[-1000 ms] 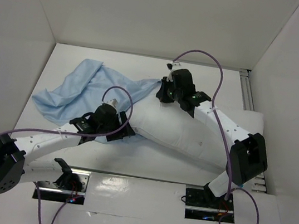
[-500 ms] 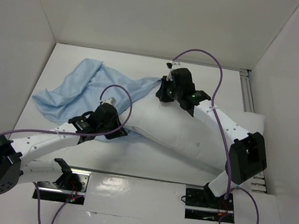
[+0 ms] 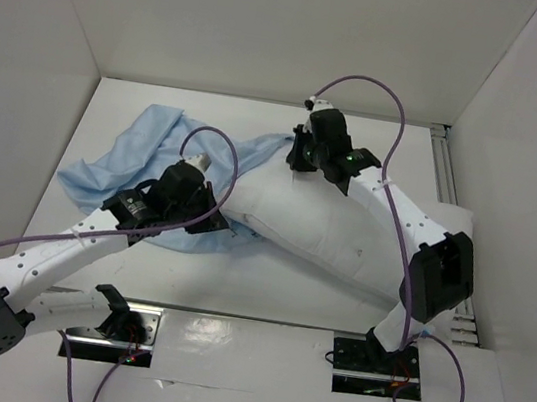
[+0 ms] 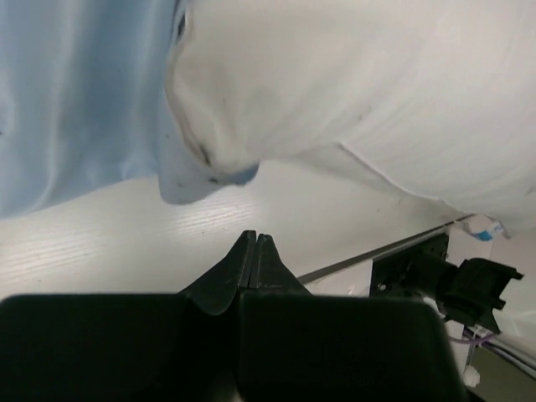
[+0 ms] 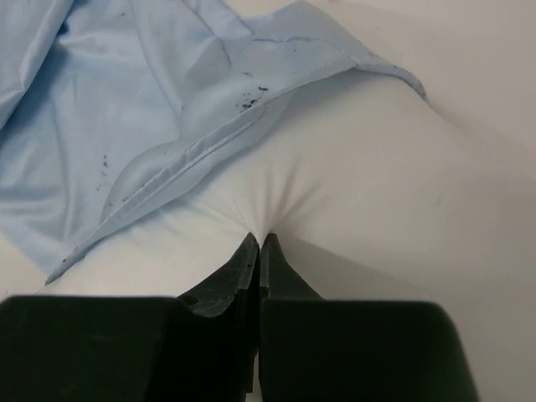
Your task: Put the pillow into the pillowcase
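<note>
The white pillow (image 3: 345,228) lies slantwise across the table, its left end raised. My right gripper (image 3: 298,157) is shut on a pinch of the pillow (image 5: 352,167) at that end; the right wrist view shows fabric puckering at its tips (image 5: 261,236). The light blue pillowcase (image 3: 144,152) is crumpled at the left, and its hem (image 5: 209,134) overlaps the pillow's end. My left gripper (image 3: 207,220) hangs just off the pillow's near-left corner (image 4: 219,142). It is shut (image 4: 255,238) with nothing between its fingers. A bit of the pillowcase (image 4: 75,100) wraps that corner.
White walls enclose the table on three sides. A metal rail (image 3: 447,172) runs along the right edge. The arm bases (image 3: 113,325) (image 3: 376,364) sit at the near edge, with purple cables looping above both arms.
My left gripper closed from open and came away from the pillow's corner holding nothing, the arm swinging left and up. The right gripper shifted slightly toward the far side with the pillow's end.
</note>
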Tool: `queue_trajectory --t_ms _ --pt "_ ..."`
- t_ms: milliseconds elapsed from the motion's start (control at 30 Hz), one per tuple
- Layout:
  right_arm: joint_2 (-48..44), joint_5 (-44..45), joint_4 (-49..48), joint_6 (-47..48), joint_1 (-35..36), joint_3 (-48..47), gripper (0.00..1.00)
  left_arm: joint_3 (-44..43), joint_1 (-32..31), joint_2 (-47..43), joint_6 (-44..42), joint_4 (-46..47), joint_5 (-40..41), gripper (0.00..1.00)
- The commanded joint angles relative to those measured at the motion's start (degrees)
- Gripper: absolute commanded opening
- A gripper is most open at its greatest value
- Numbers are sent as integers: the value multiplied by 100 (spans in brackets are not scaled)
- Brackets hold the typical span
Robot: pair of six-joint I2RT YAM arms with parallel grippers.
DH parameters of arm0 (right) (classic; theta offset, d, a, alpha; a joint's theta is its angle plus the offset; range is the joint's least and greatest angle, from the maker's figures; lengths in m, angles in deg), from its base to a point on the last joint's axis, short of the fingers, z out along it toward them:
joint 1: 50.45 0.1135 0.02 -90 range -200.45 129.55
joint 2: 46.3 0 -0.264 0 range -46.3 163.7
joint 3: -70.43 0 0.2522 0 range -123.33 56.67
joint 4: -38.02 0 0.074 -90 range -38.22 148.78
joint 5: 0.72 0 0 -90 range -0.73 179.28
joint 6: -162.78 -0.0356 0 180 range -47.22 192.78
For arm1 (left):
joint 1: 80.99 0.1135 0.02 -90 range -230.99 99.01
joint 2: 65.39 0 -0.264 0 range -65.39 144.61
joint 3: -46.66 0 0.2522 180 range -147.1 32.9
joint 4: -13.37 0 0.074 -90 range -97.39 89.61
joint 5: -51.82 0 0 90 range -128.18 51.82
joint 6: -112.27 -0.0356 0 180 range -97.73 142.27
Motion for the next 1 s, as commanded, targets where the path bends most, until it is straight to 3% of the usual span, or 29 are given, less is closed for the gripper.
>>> queue_trajectory --t_ms 0,167,300,333,367,400,467,500,633,967 --pt "145 744 288 -21 -165 -887 0 -513 -1 -97 -440 -402 -257 0" --pt "497 1071 605 145 -165 -1574 0 -996 -1 184 -686 -719 -626 0" --pt "567 913 544 198 -165 -1523 0 -850 -1 395 -353 -632 -197 0" --pt "567 834 474 198 -165 -1409 0 -717 -1 396 -204 -475 -196 11" --pt "567 764 473 198 -165 -1347 0 -559 -1 448 -116 -230 -196 35" --pt "567 763 404 146 -165 -1347 0 -209 -1 448 94 51 -196 52" --pt "567 623 403 146 -165 -1267 0 83 -54 448 515 677 -13 79" --pt "567 623 403 146 -165 -1267 0 249 -54 448 640 783 101 84" --pt "506 561 403 146 -165 -1215 0 374 -54 518 773 1363 576 90" --pt "506 508 403 146 -165 -1162 0 67 -54 1423 667 1882 1078 90"
